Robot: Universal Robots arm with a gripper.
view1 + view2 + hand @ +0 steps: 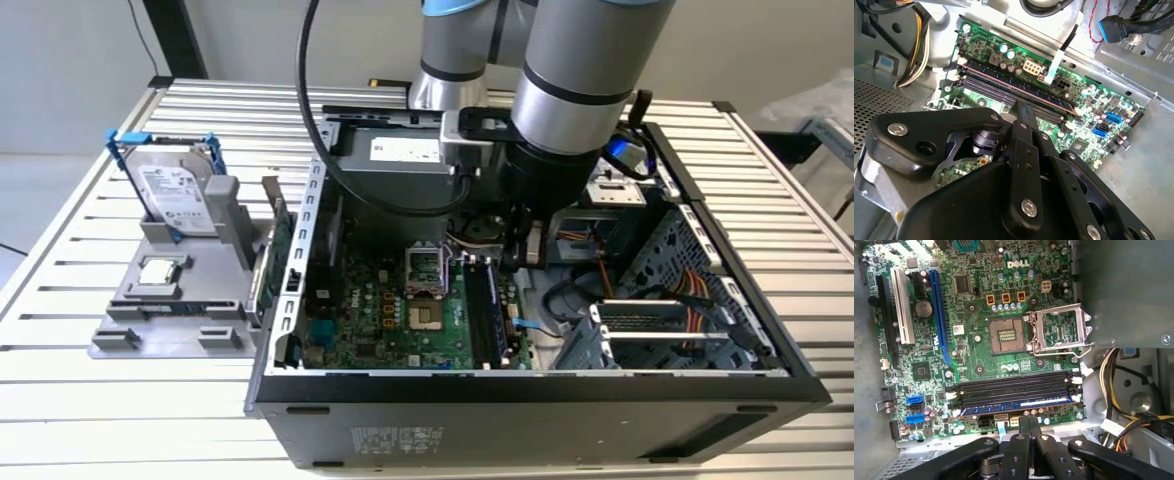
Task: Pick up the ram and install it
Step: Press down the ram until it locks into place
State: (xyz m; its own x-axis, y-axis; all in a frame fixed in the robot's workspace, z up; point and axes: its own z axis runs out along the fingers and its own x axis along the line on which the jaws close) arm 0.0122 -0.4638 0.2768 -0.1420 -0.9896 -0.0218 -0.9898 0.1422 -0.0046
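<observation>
I'm looking at the open PC case (534, 385) on the slatted table (80, 400), arm (574, 60) reaching down into it from above. In the exterior view the gripper (523, 245) is hanging inside the case, just over the far end of the memory slots (491, 310), beside the motherboard (387, 310).

First wrist view: the ram (1016, 406) is lying along the slot nearest the board edge, bluish stick w/ a pale label, parallel to the empty black slots (1014, 385) next to it. It's sitting in the slot line; can't tell if it's fully seated or if the end latches are closed. The gripper (1025, 426) is sitting right beside the ram's long edge, fingers (1024, 422) pressed together, nothing pinched between them. Whether the tips are touching the ram I can't tell.

Second wrist view: same fingers (1026, 117) meeting at a point over the slot rows (1014, 92), jaws closed.

Also seeing the CPU socket (1006, 334) w/ its metal frame (1061, 330) flipped open, a blue expansion slot (940, 315) and a white one (902, 305) on the far side of the board. Outside the case, toward the exterior view's left, a hard drive (176, 195) is standing upright in a grey fixture (174, 310).
</observation>
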